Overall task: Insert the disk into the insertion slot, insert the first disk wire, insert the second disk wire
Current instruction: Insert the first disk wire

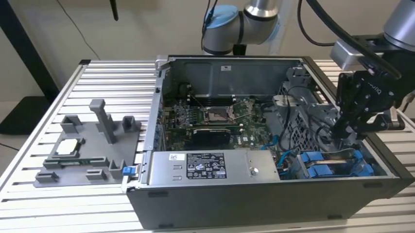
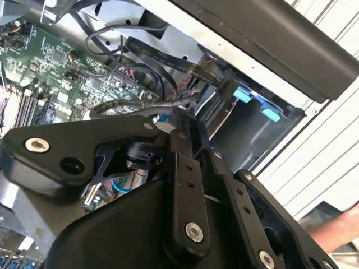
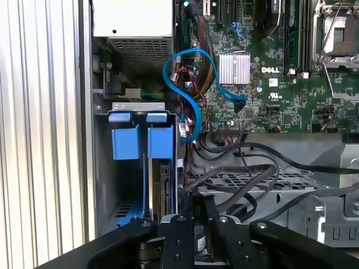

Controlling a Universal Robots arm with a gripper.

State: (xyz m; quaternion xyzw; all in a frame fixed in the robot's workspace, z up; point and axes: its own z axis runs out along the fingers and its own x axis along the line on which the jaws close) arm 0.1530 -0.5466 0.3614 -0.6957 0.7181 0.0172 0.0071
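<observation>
Black and jointed, the end effector (image 1: 340, 131) hangs inside the open computer case (image 1: 259, 204), at the corner on the exterior view's right, just above the drive cage. It is closed; I cannot tell whether it has hold of anything.

The disk (image 3: 161, 143) stands on edge in its bright blue carrier inside the insertion slot (image 3: 137, 106). Its dark side shows below the carrier's blue tab. A second blue carrier (image 3: 125, 143) sits in the neighbouring bay, just beside it.

A blue cable (image 3: 166, 73) loops off the motherboard (image 3: 263, 101) and ends close to the disk's carrier. Whether it is plugged in cannot be made out. A bundle of black cables (image 3: 247, 171) lies across the perforated cage plate, near the end effector in the first wrist view.

In the exterior view the power supply (image 1: 214, 167), with its white label, lies along the near wall of the case, between the drive cage and the wall on the exterior view's left. The case rests on a slatted metal counter (image 1: 110, 77). A grey fixture (image 1: 84, 155) stands on the same counter, well apart from the end effector.
</observation>
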